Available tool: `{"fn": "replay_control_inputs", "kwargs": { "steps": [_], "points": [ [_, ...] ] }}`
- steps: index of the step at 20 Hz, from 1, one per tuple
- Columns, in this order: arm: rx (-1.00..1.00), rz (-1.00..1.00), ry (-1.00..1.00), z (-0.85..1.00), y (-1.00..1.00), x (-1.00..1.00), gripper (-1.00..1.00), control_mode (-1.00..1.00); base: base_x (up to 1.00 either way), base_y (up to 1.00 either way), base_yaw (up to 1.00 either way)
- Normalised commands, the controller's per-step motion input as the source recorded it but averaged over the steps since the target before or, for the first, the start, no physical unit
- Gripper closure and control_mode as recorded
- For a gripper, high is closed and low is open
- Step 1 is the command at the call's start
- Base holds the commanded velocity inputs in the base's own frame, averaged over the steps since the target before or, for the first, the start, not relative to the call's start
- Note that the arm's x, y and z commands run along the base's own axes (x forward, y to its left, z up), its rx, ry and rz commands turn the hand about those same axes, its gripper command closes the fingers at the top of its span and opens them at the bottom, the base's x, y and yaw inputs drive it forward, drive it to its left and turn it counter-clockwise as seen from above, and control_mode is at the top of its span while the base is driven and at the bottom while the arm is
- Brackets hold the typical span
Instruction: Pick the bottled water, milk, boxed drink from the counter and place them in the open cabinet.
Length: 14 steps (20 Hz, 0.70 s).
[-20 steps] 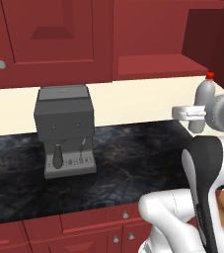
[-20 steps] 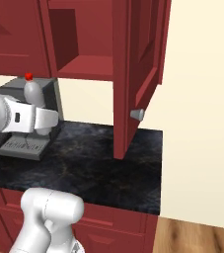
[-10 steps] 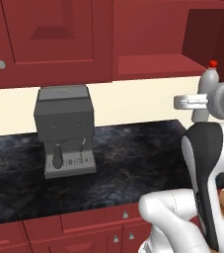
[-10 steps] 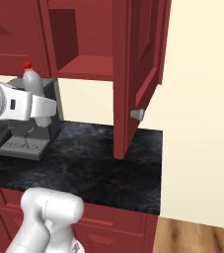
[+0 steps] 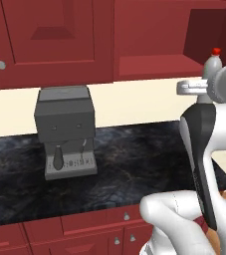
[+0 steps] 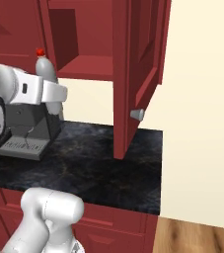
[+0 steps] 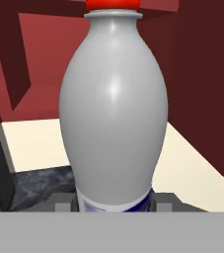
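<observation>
Bottled water (image 7: 114,108) stands upright between the finger tips (image 7: 65,206) of the gripper (image 7: 114,205), whose jaws pinch its lower body just above the blue label; its red cap points to twelve o'clock in the hand view. Going left to right in the left base view, a grey coffee machine (image 5: 65,130) sits on the counter (image 5: 124,159) at about nine o'clock, and the bottled water (image 5: 212,63) is lifted well above the stone at two o'clock, with the gripper (image 5: 196,88) clamped round its lower body. In the right base view the bottled water (image 6: 45,66) hangs at ten o'clock from the picture's middle, held in the air in front of the open cabinet (image 6: 86,66), its cap about level with the shelf recess. The coffee machine (image 6: 32,129) stands beneath it at eight o'clock, and the cabinet's door (image 6: 140,69) swings out at one o'clock, its knob (image 6: 136,114) near the middle.
</observation>
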Motion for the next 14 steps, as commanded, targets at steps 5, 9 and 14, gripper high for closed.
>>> {"fn": "replay_control_inputs", "kwargs": {
  "steps": [5,9,14],
  "points": [
    [-0.04,-0.03,-0.02,0.0,-0.15,0.41,1.0,-1.0,0.0,0.0,0.0],
    [-0.03,-0.03,-0.03,0.02,-0.2,0.44,1.0,-1.0,0.0,0.0,0.0],
    [-0.04,-0.02,-0.04,0.1,-0.23,0.45,1.0,-1.0,0.0,0.0,0.0]
  ]
}}
